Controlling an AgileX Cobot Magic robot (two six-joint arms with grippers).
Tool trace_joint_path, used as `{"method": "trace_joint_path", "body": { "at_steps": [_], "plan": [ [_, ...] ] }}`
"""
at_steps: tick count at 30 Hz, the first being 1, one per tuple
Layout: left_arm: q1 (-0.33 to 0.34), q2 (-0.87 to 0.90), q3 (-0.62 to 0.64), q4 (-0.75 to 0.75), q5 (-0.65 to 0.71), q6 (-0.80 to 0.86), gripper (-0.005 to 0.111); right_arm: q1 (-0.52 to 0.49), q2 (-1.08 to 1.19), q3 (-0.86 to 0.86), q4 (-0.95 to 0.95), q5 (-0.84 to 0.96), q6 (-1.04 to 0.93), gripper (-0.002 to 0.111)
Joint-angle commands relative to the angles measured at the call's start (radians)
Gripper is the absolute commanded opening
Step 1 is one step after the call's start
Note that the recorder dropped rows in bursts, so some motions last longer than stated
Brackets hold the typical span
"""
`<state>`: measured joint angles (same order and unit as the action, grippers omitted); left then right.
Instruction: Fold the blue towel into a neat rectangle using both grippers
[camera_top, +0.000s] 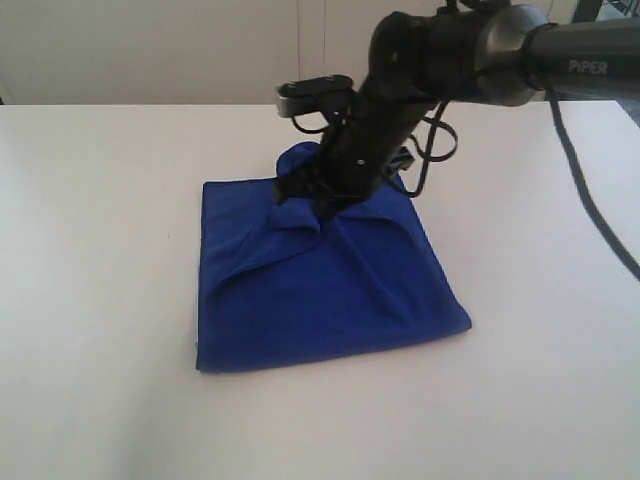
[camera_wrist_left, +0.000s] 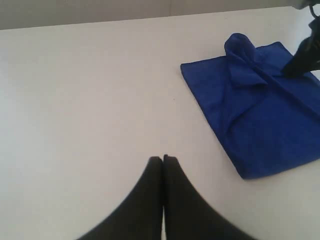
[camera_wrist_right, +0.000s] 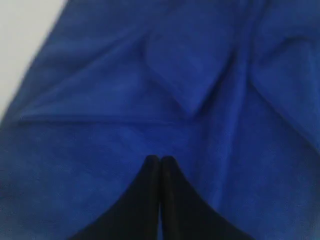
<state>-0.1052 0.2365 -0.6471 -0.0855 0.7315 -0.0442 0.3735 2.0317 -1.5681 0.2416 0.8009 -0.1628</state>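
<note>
Right hand (camera_wrist_right: 160, 159) pressed together over the blue towel (camera_top: 330, 290); left hand (camera_wrist_left: 163, 159) also pressed together.
Towel spread out on white counter (camera_top: 90, 250), bunched at far edge by the right hand; left hand over bare counter, well apart.

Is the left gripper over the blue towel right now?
No, the left gripper hangs shut above the bare white table, with the blue towel lying off to one side of it.

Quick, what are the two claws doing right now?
Left gripper: shut, holding nothing, over the table.
Right gripper: shut, over the blue towel, no cloth seen in it.
</note>
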Motion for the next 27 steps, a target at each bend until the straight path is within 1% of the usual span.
{"method": "trace_joint_path", "body": {
  "at_steps": [1, 5, 8, 13, 15, 20, 27],
  "plan": [
    [-0.007, -0.007, 0.008, -0.001, 0.002, -0.001, 0.0, -0.073, -0.012, 0.088, -0.096, 0.009, 0.022, 0.0],
    [-0.007, -0.007, 0.008, -0.001, 0.002, -0.001, 0.0, -0.113, -0.012, 0.169, -0.152, -0.043, 0.037, 0.0],
    [-0.007, -0.007, 0.008, -0.001, 0.002, -0.001, 0.0, -0.132, -0.012, 0.219, -0.155, -0.073, 0.038, 0.0],
    [-0.007, -0.007, 0.008, -0.001, 0.002, -0.001, 0.0, -0.135, -0.012, 0.293, -0.169, -0.102, 0.038, 0.0],
    [-0.007, -0.007, 0.008, -0.001, 0.002, -0.001, 0.0, -0.135, -0.012, 0.31, -0.171, -0.095, 0.051, 0.0],
    [-0.007, -0.007, 0.008, -0.001, 0.002, -0.001, 0.0, -0.135, -0.012, 0.325, -0.189, -0.009, 0.163, 0.0],
    [-0.007, -0.007, 0.008, -0.001, 0.002, -0.001, 0.0, -0.135, -0.022, 0.325, -0.189, 0.035, 0.215, 0.0]
  ]
}}
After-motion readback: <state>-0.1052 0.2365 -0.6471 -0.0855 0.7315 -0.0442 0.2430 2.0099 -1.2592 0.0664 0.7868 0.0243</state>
